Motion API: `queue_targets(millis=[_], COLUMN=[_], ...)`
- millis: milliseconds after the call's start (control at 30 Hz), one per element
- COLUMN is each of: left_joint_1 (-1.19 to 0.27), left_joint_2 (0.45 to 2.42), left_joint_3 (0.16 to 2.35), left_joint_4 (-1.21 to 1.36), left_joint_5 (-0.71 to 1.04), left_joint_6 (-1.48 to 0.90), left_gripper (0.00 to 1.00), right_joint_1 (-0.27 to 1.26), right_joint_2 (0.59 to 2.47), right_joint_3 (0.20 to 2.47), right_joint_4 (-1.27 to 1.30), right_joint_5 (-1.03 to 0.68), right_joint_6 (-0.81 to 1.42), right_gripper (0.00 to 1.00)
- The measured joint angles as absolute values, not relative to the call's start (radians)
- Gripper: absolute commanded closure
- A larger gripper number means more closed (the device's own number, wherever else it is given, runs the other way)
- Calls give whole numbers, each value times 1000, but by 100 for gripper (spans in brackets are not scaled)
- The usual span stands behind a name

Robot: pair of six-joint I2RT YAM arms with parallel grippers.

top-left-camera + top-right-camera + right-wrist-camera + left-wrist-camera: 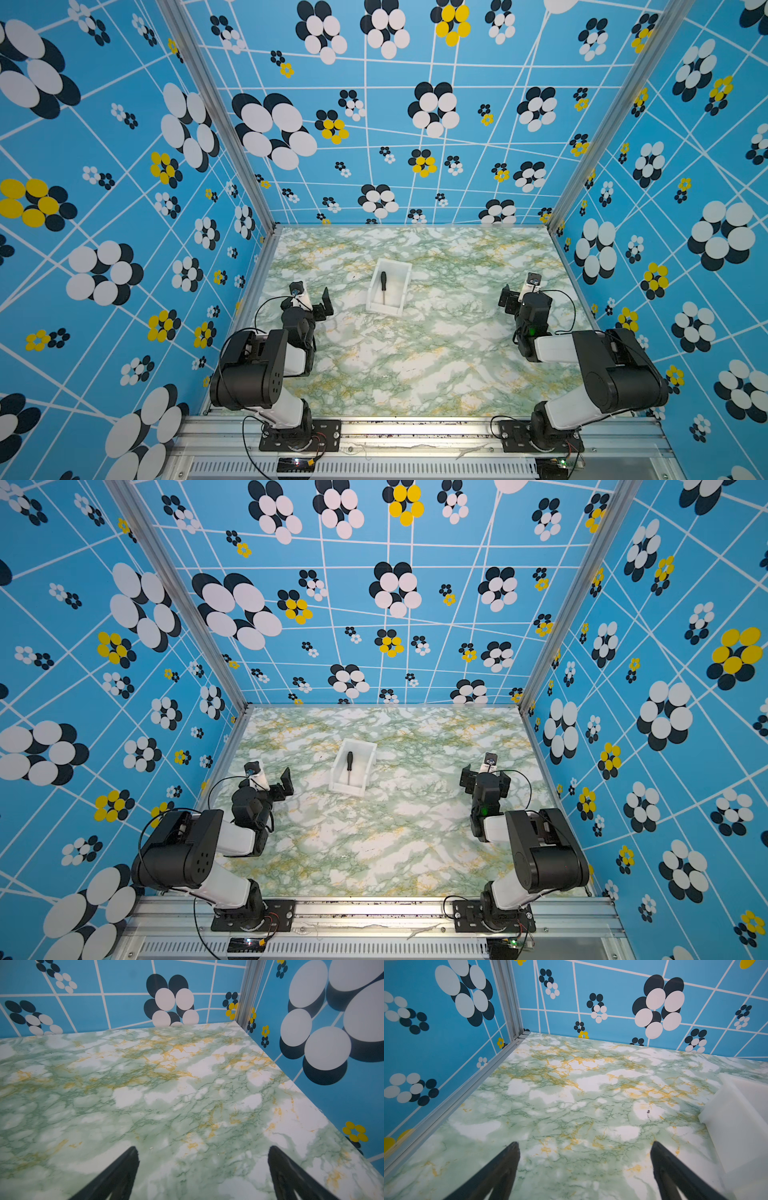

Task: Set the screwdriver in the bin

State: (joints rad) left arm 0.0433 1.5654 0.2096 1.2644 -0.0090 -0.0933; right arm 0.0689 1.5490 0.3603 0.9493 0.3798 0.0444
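Observation:
The screwdriver (383,286) (350,766), with a black handle and a thin grey shaft, lies inside the white bin (384,310) (347,788) in the middle of the marble table in both top views. My left gripper (309,305) (270,787) (584,1145) hovers left of the bin, open and empty. A white wall of the bin (737,1118) shows at the edge of the left wrist view. My right gripper (524,297) (485,777) (202,1148) is well to the right of the bin, open with only bare table between its fingers.
The green and white marble table (415,365) is closed in by blue flowered walls (124,208) on three sides. An aluminium rail (415,428) with both arm bases runs along the near edge.

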Motion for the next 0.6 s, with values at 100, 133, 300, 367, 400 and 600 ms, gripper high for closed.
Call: queue_targets(millis=[100, 133, 300, 367, 400, 600], left_joint_1=[44, 43, 43, 43, 43, 44], left_joint_2=[1565, 1565, 1565, 1565, 1565, 1565], left_joint_3=[209, 209, 209, 209, 209, 209], left_joint_4=[1265, 1265, 1265, 1265, 1265, 1265], left_joint_5=[-9, -9, -9, -10, -12, -15], left_joint_6=[-94, -94, -94, -94, -93, -93], left_gripper=[1, 1, 1, 1, 1, 1], right_joint_1=[69, 69, 69, 69, 69, 69], right_joint_2=[1549, 1549, 1549, 1549, 1549, 1549], right_joint_3=[360, 360, 360, 360, 360, 360], right_joint_4=[949, 949, 949, 949, 949, 949], right_joint_5=[380, 380, 380, 380, 380, 380], right_joint_6=[44, 44, 44, 44, 44, 44], right_gripper=[1, 1, 1, 1, 1, 1])
